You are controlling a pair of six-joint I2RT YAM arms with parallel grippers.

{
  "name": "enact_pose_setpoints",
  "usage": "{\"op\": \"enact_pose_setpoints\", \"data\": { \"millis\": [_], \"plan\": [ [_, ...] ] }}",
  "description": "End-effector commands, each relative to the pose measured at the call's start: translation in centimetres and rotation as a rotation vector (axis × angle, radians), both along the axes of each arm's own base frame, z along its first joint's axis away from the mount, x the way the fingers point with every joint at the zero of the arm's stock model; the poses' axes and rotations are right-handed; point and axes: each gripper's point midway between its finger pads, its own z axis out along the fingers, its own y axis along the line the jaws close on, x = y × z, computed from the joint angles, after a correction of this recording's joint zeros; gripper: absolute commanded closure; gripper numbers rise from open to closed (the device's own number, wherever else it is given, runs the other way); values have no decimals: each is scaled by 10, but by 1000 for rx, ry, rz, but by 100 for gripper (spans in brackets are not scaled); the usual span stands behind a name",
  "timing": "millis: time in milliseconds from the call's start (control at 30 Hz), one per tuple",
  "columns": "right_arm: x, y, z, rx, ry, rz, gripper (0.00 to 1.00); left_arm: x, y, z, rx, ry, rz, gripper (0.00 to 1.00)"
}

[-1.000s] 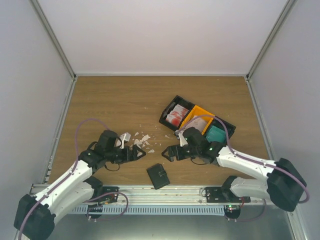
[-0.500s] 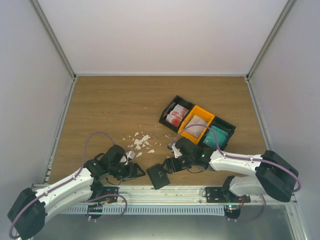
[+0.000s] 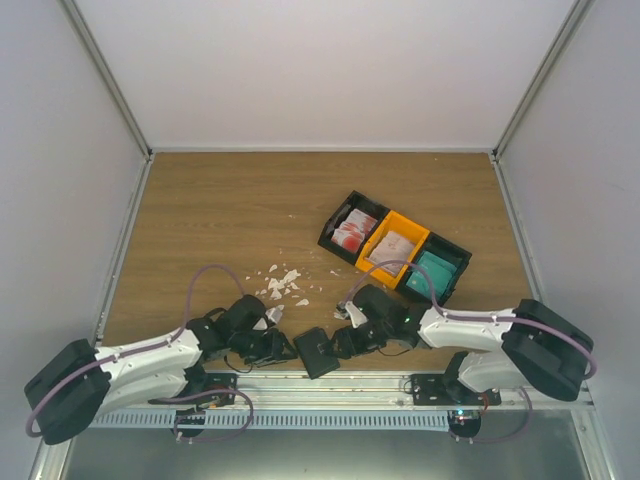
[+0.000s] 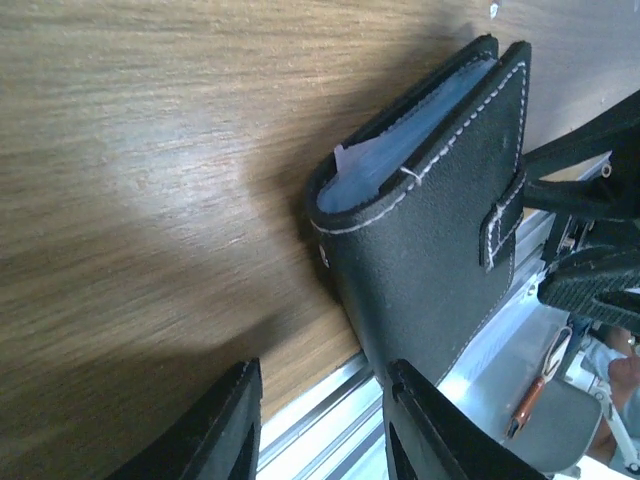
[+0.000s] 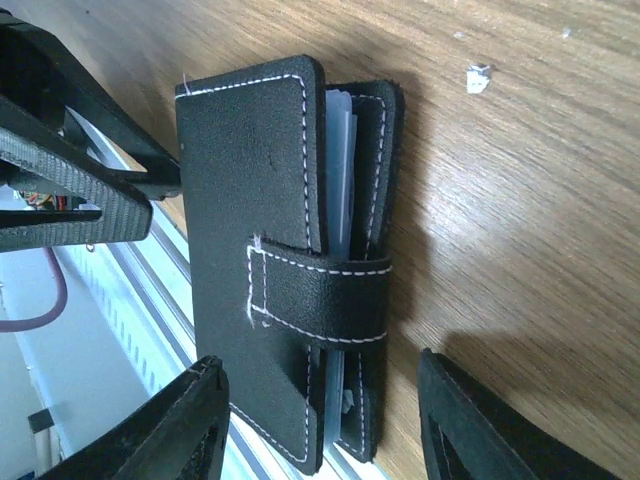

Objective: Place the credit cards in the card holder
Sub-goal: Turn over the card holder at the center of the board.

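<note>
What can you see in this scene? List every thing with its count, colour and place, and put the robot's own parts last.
card holder: one, black with pale stitching, strapped shut, at the table's near edge between the two grippers
tray: one, black with an orange middle compartment, right of centre
credit cards: three stacks, white-and-red, pale, teal, one in each tray compartment; number per stack unclear
scraps: many, white, scattered left of the tray
table: one, brown wood
left gripper: one, black, jaws apart, just left of the card holder
right gripper: one, black, jaws apart, just right of the card holder
</note>
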Motion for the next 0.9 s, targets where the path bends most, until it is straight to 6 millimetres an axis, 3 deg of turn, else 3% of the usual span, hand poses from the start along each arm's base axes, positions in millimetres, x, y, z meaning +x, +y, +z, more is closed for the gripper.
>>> {"op": "enact_pose_setpoints", "data": {
  "millis": [0, 233, 467, 633, 867],
  "plan": [
    [-6, 6, -4, 20, 33, 14, 49, 15, -9, 3, -18, -43, 57, 63],
    [-1, 18, -10, 52, 51, 4, 57, 22, -17, -4, -20, -52, 68, 62],
    [3, 35, 10, 191, 57, -9, 58, 19, -13, -23, 48, -28, 55, 82],
    [9, 43, 22, 251, 48, -29, 62, 22, -9, -24, 75, -45, 75, 84],
    [28, 45, 26, 190, -49, -56, 84, 36, -10, -5, 52, -150, 92, 83]
  ]
}}
